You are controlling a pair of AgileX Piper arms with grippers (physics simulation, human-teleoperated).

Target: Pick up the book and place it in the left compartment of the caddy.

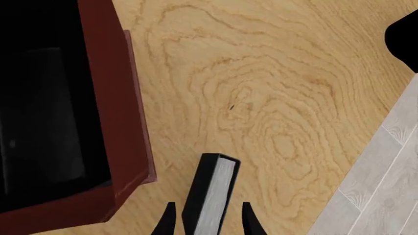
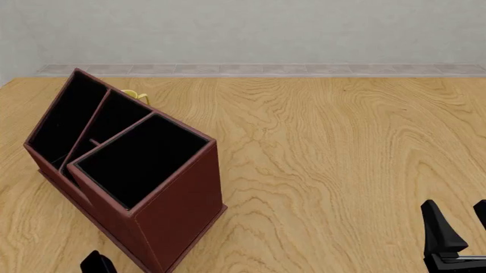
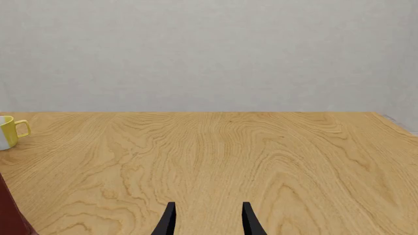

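surface: wooden table [image 2: 342,159] | on it: caddy [image 2: 174,210], yellow mug [image 3: 10,131]

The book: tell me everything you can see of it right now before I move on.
The book shows only in the left wrist view: a thin slab with a black cover and a pale grey page edge, standing on edge between the fingers of the left hand, which is open around it. It stands on the wooden table, just beside the caddy and outside it, not touching the caddy. The front view does not show it.
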